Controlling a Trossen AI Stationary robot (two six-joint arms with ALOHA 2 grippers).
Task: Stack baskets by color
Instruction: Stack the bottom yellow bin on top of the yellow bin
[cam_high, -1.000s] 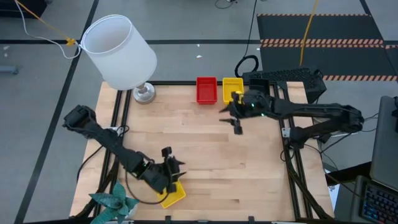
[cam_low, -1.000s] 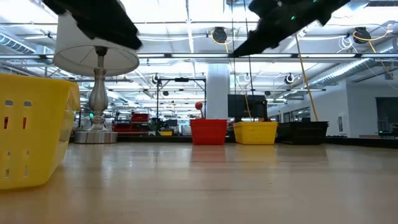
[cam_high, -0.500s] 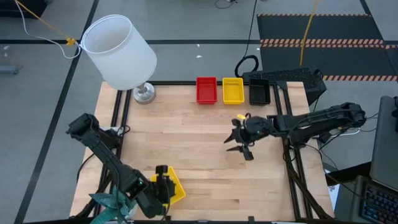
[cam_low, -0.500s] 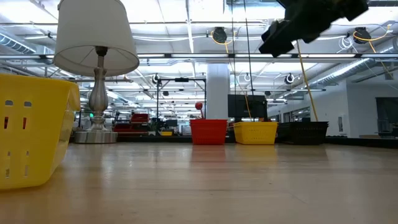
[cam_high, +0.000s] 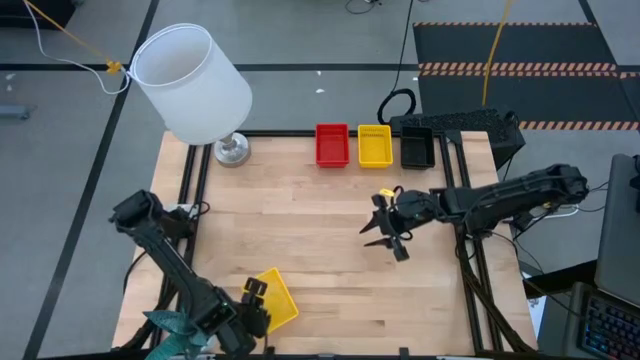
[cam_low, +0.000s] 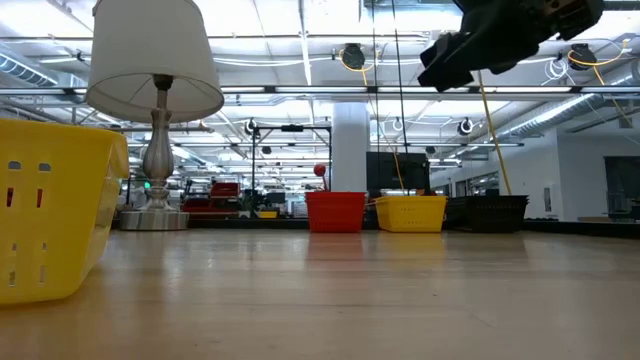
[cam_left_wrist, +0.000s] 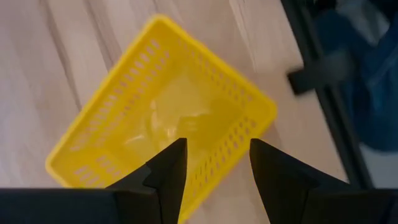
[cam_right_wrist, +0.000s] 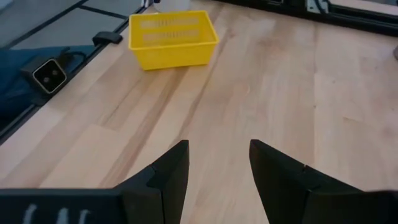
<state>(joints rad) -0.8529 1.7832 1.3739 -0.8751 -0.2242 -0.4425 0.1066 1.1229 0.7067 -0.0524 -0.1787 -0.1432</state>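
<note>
A red basket (cam_high: 332, 145), a yellow basket (cam_high: 375, 145) and a black basket (cam_high: 417, 148) stand side by side along the table's far edge, each on its bottom. Another yellow basket (cam_high: 277, 298) sits on its bottom at the near left, turned at a slant; it also shows in the left wrist view (cam_left_wrist: 155, 118) and the low view (cam_low: 50, 210). My left gripper (cam_left_wrist: 214, 168) hovers open just above this basket's near-left side (cam_high: 255, 303). My right gripper (cam_high: 380, 225) hangs open over the table's middle right, above the wood (cam_right_wrist: 214, 168).
A lamp with a white shade (cam_high: 190, 80) and a metal foot (cam_high: 232, 150) stands at the far left corner. A teal leafy object (cam_high: 180, 325) lies off the near left corner. Bare wood (cam_high: 320, 230) spans the table's middle.
My left gripper has drawn back from over the near yellow basket toward the table's near left corner and tipped to point steeply down. My right gripper has come away from the far row of baskets toward the table's middle and sunk a little. The baskets have stayed put.
</note>
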